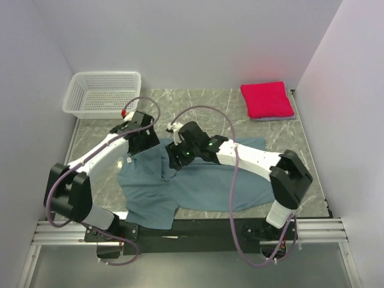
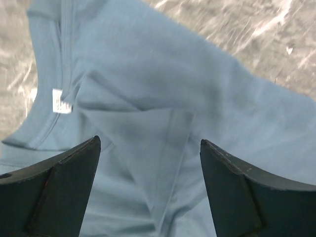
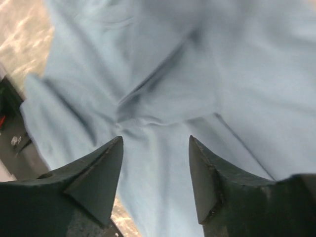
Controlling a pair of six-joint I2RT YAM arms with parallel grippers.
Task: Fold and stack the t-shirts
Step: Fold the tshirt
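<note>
The muted teal-blue t-shirt [image 1: 201, 186] lay flat on the grey marbled surface [image 1: 198, 99], in the near middle of it, directly beneath both arms. Its near-left corner reached the near edge of the surface. The cloth was matte, plain and partly folded, with soft creases running across the body. In the left wrist view, the teal-blue t-shirt [image 2: 207, 84] showed a ribbed neckline with a small white label [image 2: 61, 101] sewn inside it, and one layer was turned over the body as a flat triangular flap. In the right wrist view, the same t-shirt [image 3: 247, 74] was bunched into a low ridge just beyond the fingertips. The left pincer [image 1: 143, 139] [image 2: 150, 143] hung over the neckline area with its jaws set wide apart and nothing between them. The right pincer [image 1: 174, 157] [image 3: 155, 140] hung over the middle of the shirt with its jaws apart by a moderate gap, gripping nothing. The bright crimson-pink t-shirt [image 1: 267, 99] lay folded into a neat rectangle at the far right of the surface, resting on the pale lavender t-shirt [image 1: 273, 118], of which only a thin edge showed. A white mesh basket [image 1: 78, 90] stood at the far left corner, well apart from all the shirts.
</note>
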